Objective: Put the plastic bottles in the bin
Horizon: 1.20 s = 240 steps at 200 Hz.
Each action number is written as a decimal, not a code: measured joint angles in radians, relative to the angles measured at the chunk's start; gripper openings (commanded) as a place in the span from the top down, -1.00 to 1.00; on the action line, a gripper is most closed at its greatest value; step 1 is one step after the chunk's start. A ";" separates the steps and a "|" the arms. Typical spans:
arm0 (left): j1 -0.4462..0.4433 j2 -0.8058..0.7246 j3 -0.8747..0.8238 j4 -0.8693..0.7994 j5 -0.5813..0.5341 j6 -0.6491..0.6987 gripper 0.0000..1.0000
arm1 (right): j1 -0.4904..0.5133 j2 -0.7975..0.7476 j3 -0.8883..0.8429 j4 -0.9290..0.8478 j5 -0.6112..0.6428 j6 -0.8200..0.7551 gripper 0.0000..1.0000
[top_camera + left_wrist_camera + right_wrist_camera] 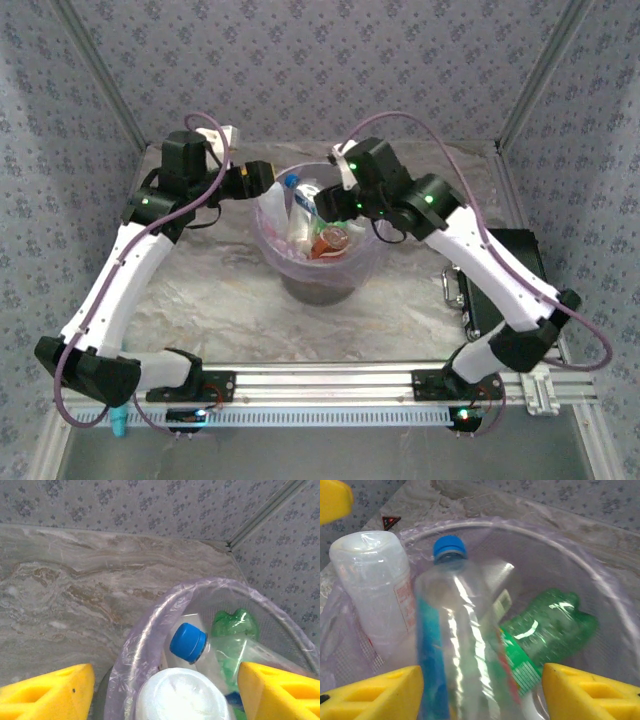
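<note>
The bin (372, 262), lined with a lavender bag, stands mid-table and holds several plastic bottles. My left gripper (258, 180) hovers open at its left rim (150, 625), above an upright white bottle (182, 695) that touches neither yellow finger (50, 692). Beside it lie a blue-capped clear bottle (188, 642) and a green bottle (235, 625). My right gripper (335, 207) is open over the bin. The blue-capped clear bottle (455, 640) stands blurred between its wide-apart fingers (592, 692). The white bottle (375, 590) leans on the left, the green bottle (550, 625) lies on the right.
A small red triangle (391, 520) lies on the marble table (60, 595) beyond the bin. A black case (510, 280) sits at the table's right edge. A light blue stick (118, 425) hangs by the left arm's base. Patterned walls close in on three sides.
</note>
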<state>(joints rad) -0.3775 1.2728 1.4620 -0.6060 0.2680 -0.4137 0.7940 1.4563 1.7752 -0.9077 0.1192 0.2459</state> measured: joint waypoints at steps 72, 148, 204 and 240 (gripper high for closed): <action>0.000 0.029 -0.010 0.014 0.020 -0.012 -0.46 | -0.021 -0.086 -0.042 -0.007 0.002 0.025 -0.48; 0.000 0.062 -0.039 0.041 0.055 -0.033 -0.41 | -0.016 0.222 0.111 0.003 -0.034 -0.074 -0.68; 0.006 0.058 -0.039 0.042 0.058 -0.033 -0.41 | -0.010 0.273 0.130 -0.014 -0.056 -0.146 -0.18; 0.011 0.054 -0.041 0.042 0.057 -0.033 -0.40 | -0.009 0.265 0.127 -0.013 -0.059 -0.149 -0.04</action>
<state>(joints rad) -0.3660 1.3270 1.4212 -0.5644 0.3252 -0.4465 0.7853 1.7214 1.9022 -0.9207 0.0605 0.0967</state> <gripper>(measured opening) 0.702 0.548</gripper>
